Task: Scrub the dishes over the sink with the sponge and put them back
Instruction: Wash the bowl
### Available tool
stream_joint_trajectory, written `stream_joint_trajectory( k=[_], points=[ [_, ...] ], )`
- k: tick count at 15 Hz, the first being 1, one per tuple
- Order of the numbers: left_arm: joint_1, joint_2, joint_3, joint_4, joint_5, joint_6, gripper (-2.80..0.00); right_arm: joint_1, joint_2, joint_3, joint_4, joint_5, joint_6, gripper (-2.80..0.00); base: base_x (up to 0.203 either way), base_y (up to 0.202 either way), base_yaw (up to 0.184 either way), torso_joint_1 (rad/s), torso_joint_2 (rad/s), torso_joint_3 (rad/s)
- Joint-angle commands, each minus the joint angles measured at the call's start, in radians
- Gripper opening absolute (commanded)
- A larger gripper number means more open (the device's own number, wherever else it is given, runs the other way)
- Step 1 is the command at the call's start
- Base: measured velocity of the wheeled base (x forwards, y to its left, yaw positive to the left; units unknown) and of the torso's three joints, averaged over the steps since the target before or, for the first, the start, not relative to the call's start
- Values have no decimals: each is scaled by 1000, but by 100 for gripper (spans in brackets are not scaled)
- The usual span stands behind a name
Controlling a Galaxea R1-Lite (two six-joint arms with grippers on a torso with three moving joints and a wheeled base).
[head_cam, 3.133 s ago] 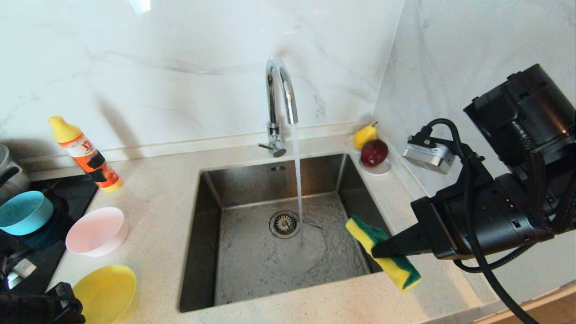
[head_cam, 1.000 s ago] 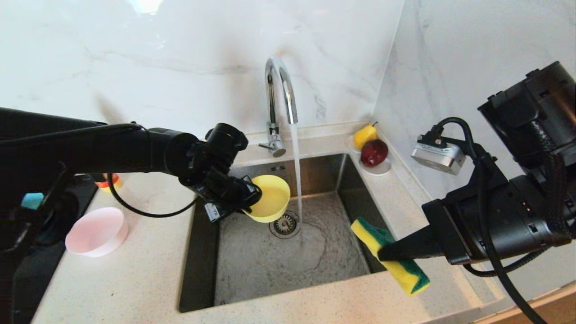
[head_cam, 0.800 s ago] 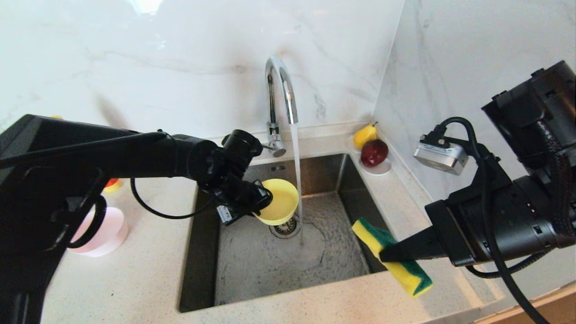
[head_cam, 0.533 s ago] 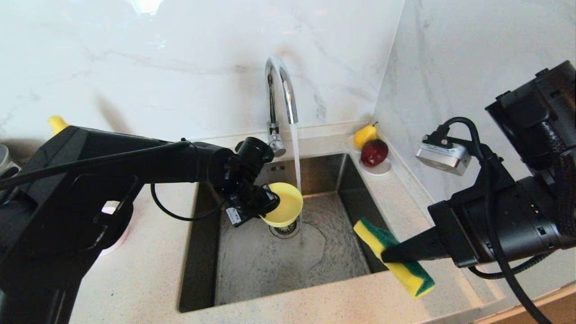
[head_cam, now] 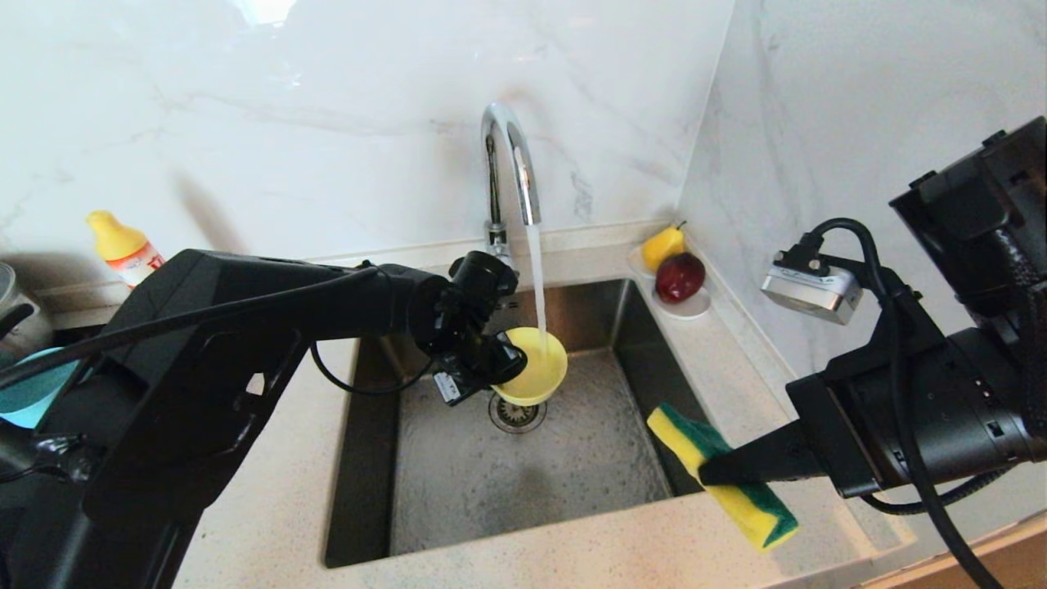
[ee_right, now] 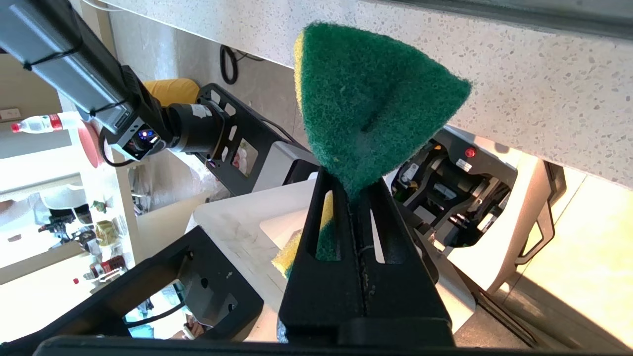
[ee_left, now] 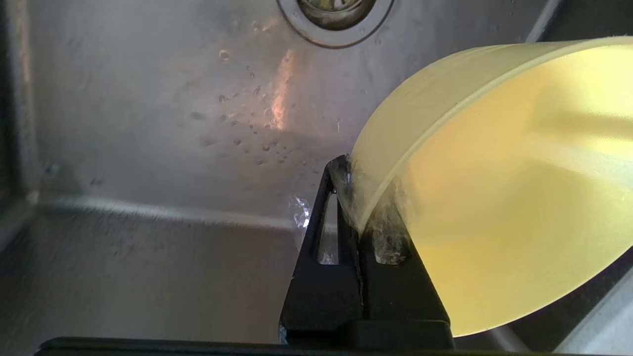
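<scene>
1. The left gripper (head_cam: 511,364) reaches out over the square shiny steel sink (head_cam: 458,483). Its two black fingers are pinched tight on the rim of the small round yellow plastic bowl (head_cam: 536,368).
2. The yellow bowl hangs in the air above the round drain (head_cam: 515,413). It sits right under the curved silver tap (head_cam: 507,172), and the water runs into it.
3. In the left wrist view, the yellow bowl (ee_left: 504,188) is tipped on its side, with wet drops on the sink floor (ee_left: 148,123) below it.
4. The right gripper (head_cam: 707,470) is over the front right corner of the sink. It is squeezed shut on the flat yellow sponge with a dark green side (head_cam: 724,478).
5. The sponge hangs partly over the sink and partly over the speckled pale counter (head_cam: 270,491).
6. The light blue round bowl (head_cam: 33,393) peeks out at the far left, behind the left arm.
7. A red apple and a yellow pear (head_cam: 675,266) sit on a small white saucer behind the sink's right corner.
8. A yellow-topped bottle (head_cam: 123,245) stands by the back wall on the left.
</scene>
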Motion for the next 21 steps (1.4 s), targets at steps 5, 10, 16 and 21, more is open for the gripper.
stream_joint_trajectory(
  k=[5,10,16,21],
  points=[
    [-3,10,7,18,0,-10,-280,0,-4,-2,3,2,2,-280,0,0,0,0,0,0],
    [-25,4,7,57,-8,-4,-280,0,-10,6,3,2,2,-280,0,0,0,0,0,0],
    [-35,-3,14,67,-6,-1,-280,0,-7,6,3,2,2,-280,0,0,0,0,0,0],
    [-1,-164,122,72,116,58,-280,0,2,3,1,2,2,-280,0,0,0,0,0,0]
  ],
)
